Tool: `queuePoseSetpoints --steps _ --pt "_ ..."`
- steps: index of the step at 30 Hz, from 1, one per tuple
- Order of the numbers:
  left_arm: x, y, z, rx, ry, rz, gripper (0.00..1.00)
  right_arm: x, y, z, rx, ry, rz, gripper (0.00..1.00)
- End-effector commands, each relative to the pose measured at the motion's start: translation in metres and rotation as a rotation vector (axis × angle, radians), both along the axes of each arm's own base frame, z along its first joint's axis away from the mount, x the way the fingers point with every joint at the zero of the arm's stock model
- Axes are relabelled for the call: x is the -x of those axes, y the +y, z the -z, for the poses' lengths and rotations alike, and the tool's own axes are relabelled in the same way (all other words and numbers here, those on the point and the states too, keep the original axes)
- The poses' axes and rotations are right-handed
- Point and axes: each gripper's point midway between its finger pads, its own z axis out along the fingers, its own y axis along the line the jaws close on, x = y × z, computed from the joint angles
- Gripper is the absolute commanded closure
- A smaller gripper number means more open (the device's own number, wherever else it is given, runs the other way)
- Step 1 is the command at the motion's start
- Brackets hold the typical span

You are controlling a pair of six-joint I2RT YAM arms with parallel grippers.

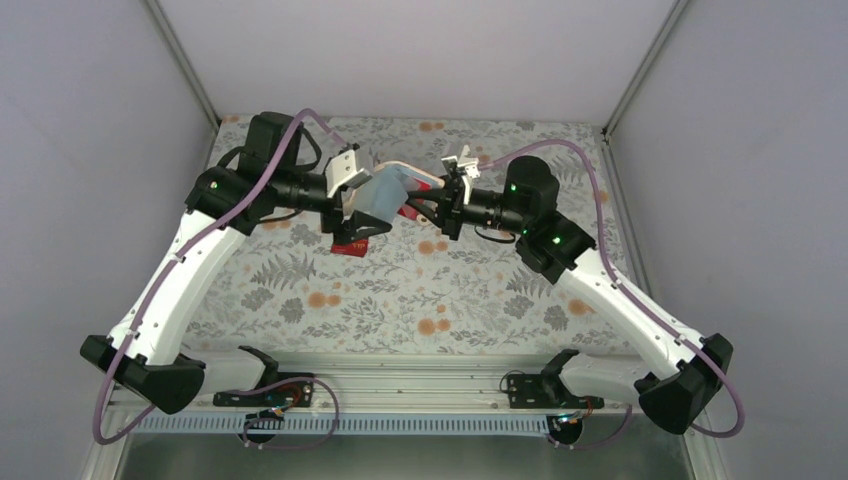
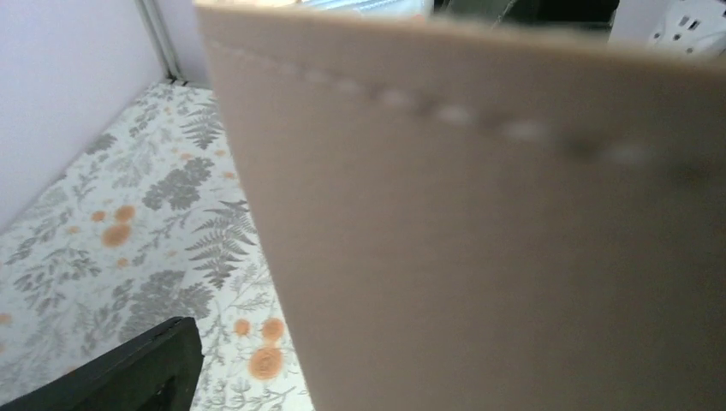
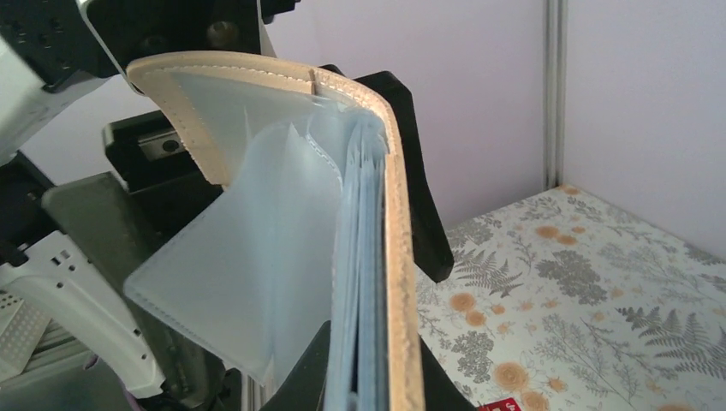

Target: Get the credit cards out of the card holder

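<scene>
tan leather of the card holder [image 2: 479, 240] fills my left wrist view, blurred and close, with a stitched seam running across its top. one black finger [image 2: 128, 368] of the left gripper [image 1: 362, 205] shows at 7 o'clock, apart from the leather where i can see it. from above, the card holder [image 1: 385, 195] hangs in the air over the far half of the floral cloth [image 1: 400, 300], opened between the two arms. the left gripper is wide open around the panel at 9 o'clock, not gripping it. the right gripper [image 1: 432, 198] sits at 3 o'clock, clamped on the other panel. in its wrist view one black finger [image 3: 424, 214] lies flat against the tan outside and the other [image 3: 295, 377] presses the pale blue-grey sleeves from within. the sleeves fan out from the spine, and the panels spread in a v. a red card [image 1: 350, 246] lies on the floral cloth at 7 o'clock of the card holder, partly under the left gripper. a second red card [image 1: 410, 211] peeks out at 5 o'clock, between the two grippers; whether it touches the cloth i cannot tell.
</scene>
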Motion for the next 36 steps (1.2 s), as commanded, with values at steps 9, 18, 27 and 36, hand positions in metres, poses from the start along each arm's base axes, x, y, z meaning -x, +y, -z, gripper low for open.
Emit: queuePoseSetpoints --steps 9,18,27,36 --pt "-0.043 0.000 0.011 -0.063 -0.041 -0.178 0.02 0.011 0.019 -0.019 -0.045 0.024 -0.034 0.96" --pt "-0.034 0.006 0.008 -0.069 -0.068 -0.175 0.92 0.021 0.003 -0.028 -0.032 -0.002 -0.014 0.95" --pt "-0.009 -0.003 -0.012 0.008 -0.026 -0.045 0.97 0.021 -0.006 0.002 0.068 -0.048 -0.010 0.52" --pt "0.007 -0.003 -0.009 0.019 -0.019 0.035 0.98 0.022 -0.012 0.003 0.077 -0.089 -0.005 0.95"
